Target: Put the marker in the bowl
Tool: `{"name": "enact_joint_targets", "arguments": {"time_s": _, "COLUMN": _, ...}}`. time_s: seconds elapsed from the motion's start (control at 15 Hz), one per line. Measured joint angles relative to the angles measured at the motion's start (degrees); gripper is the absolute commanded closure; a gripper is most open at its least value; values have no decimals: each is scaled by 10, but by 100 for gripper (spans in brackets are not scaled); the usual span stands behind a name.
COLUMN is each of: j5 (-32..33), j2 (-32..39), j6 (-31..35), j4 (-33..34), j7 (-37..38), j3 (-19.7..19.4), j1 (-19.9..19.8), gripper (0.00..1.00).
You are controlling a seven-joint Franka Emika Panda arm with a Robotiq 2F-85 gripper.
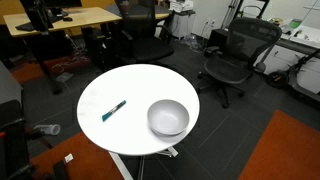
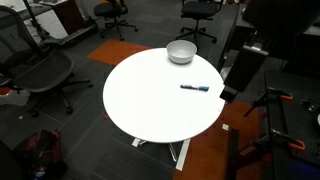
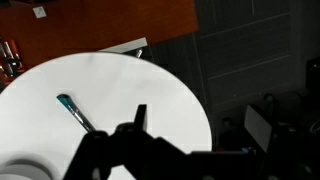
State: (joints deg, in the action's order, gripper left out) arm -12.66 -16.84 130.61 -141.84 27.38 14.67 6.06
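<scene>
The teal-blue marker (image 1: pixel 114 110) lies flat on the round white table (image 1: pixel 135 85), a short way from the light grey bowl (image 1: pixel 168 117). From the opposite side, the marker (image 2: pixel 194 88) is farther in from the table edge and the bowl (image 2: pixel 181 51) is at the far rim. My gripper (image 2: pixel 229 94) hangs beside the table edge, apart from both. In the wrist view the gripper (image 3: pixel 198 121) is open and empty. The marker (image 3: pixel 76 112) lies to its left and a sliver of the bowl (image 3: pixel 20 170) shows at the bottom left.
Black office chairs (image 1: pixel 235 55) (image 2: pixel 40 75) stand around the table, and a wooden desk (image 1: pixel 60 18) stands behind it. Orange carpet (image 1: pixel 290 150) borders the dark floor. A metal stand (image 2: pixel 275 110) is next to the arm's base.
</scene>
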Motion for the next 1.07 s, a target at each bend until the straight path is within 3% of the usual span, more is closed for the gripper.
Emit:
{"name": "enact_joint_targets", "arguments": {"time_s": 0.67, "j5": 11, "j2": 0, "j6": 0, "j4": 0, "j7": -5, "j3": -8, "j1": 0, "gripper": 0}}
{"name": "enact_joint_targets", "arguments": {"time_s": 1.07, "j5": 47, "j2": 18, "j6": 37, "j4": -6, "j7": -61, "j3": -37, "j1": -4, "gripper": 0}}
